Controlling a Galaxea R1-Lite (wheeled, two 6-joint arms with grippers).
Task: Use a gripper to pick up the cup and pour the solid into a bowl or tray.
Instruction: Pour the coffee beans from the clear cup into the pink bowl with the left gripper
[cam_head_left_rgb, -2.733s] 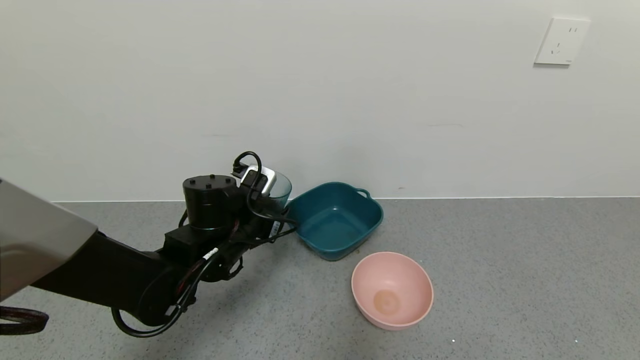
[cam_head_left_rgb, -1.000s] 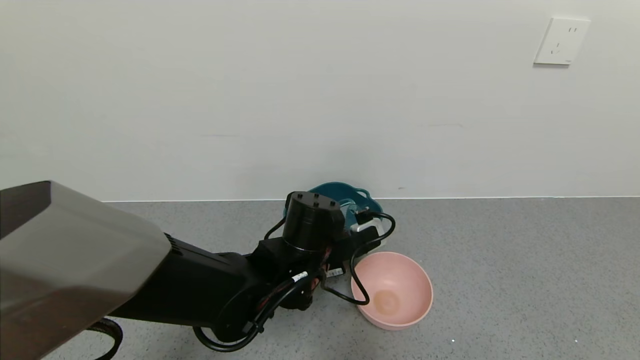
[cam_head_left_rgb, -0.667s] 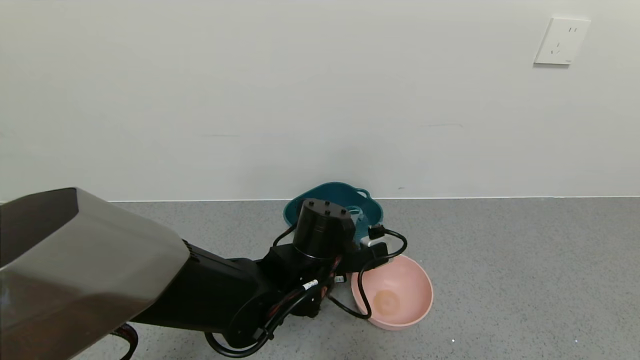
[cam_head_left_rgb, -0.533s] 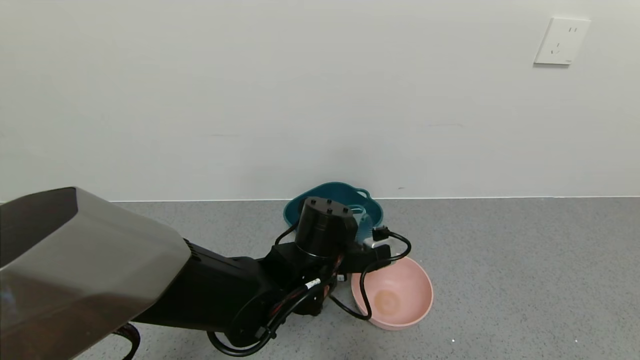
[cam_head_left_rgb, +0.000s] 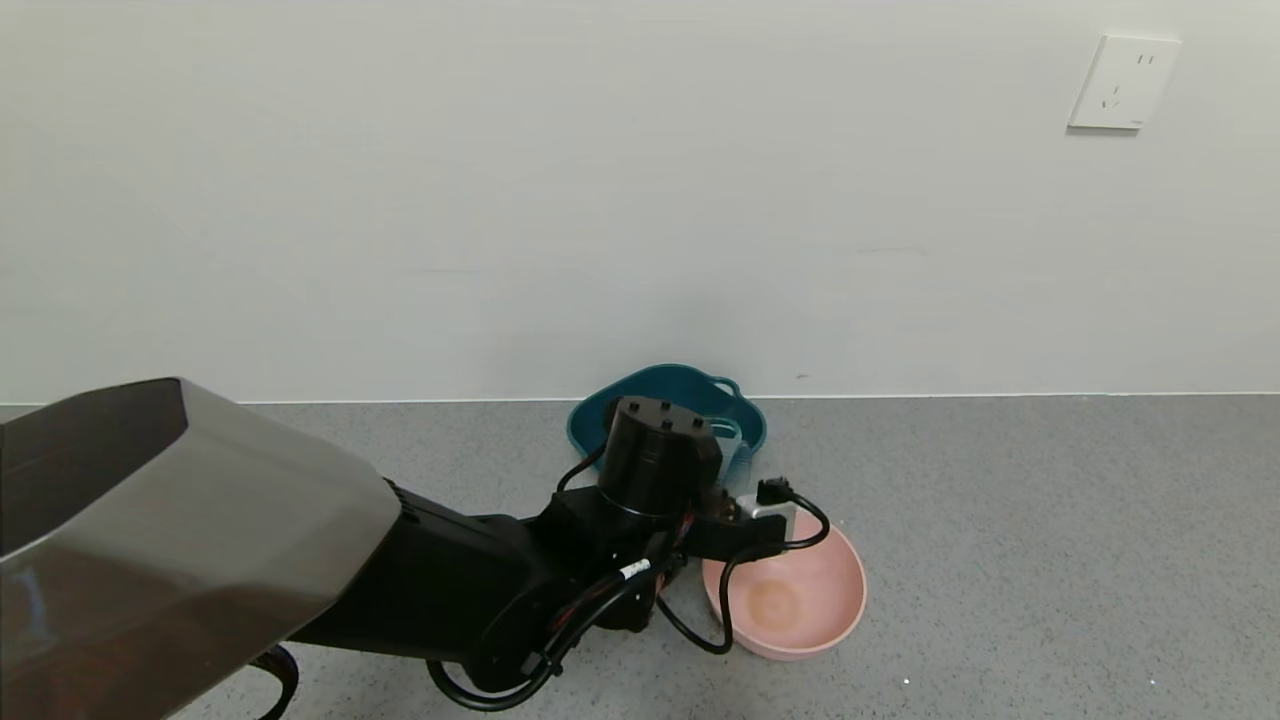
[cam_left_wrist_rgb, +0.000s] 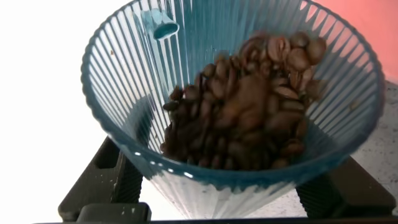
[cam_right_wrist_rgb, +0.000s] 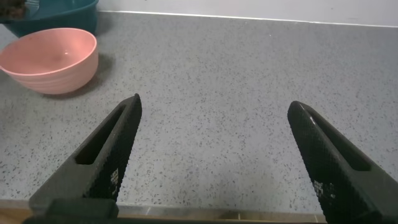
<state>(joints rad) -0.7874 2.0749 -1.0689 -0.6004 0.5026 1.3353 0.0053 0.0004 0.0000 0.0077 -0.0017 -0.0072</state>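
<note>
Step in hand: I judge that I am carrying the cup to the pink bowl and starting to tip it.
Left gripper: my fingers press on the cup's ribbed wall from both sides, low on its body; in the head view my wrist hangs over the bowl's far-left rim.
Right gripper: my jaws stand spread with nothing between them, parked above bare counter, well apart from the bowl.
Doing it well: I should bring the cup's lip over the bowl's middle before rolling my wrist further, then tilt slowly so the beans slide out as a stream and not a lump; a lip near the rim could scatter them onto the counter.
Cup contents: the coffee beans lie heaped against one side of the cup, all of them inside it.
Pink bowl contents: no beans visible; only a darker round patch at its bottom.
Teal tub: just behind my wrist, largely hidden; its contents cannot be told.
</note>
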